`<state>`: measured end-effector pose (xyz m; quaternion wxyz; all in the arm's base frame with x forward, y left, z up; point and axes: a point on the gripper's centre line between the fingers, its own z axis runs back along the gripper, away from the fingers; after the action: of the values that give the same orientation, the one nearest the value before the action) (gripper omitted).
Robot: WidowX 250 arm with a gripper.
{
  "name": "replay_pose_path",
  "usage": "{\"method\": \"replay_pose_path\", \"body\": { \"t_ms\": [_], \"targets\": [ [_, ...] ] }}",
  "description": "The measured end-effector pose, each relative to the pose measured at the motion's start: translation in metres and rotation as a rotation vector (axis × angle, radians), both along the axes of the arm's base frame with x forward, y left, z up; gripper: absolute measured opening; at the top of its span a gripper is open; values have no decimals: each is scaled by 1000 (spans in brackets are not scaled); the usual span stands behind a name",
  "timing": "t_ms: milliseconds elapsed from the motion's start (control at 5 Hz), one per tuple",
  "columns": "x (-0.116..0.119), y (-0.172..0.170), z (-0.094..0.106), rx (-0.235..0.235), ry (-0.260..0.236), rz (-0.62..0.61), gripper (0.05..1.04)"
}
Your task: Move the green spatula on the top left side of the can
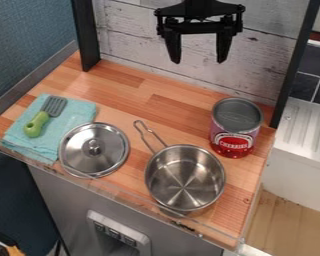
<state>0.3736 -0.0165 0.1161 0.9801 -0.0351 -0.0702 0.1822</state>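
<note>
The black gripper (198, 56) hangs at the top of the view, its two fingers spread apart with nothing between them, high in front of the white plank wall. The spatula (44, 116), with a green handle and a grey slotted blade, lies on a folded turquoise cloth (80, 112) at the left of the wooden counter. Its handle points toward the front edge. The can (235, 127), red and pink with a grey top, stands upright at the right side of the counter, below and to the right of the gripper in the view.
A steel lid (94, 150) rests partly on the cloth's right side. The steel pot (185, 178) stands front right, its handle angled back left. Dark posts flank the plank wall (136, 42), and a clear rail (116, 196) runs along the front edge.
</note>
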Motion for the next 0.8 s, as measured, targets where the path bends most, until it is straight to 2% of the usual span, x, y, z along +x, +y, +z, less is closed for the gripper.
{"method": "replay_pose_path", "body": {
  "t_ms": [200,400,600,800],
  "targets": [
    [-2,0,-14,-1,38,-2,1001],
    [-21,21,-25,-19,78,-11,1001],
    [-46,62,-21,19,62,11,1001],
    [-65,99,-33,80,98,-7,1001]
  ]
}}
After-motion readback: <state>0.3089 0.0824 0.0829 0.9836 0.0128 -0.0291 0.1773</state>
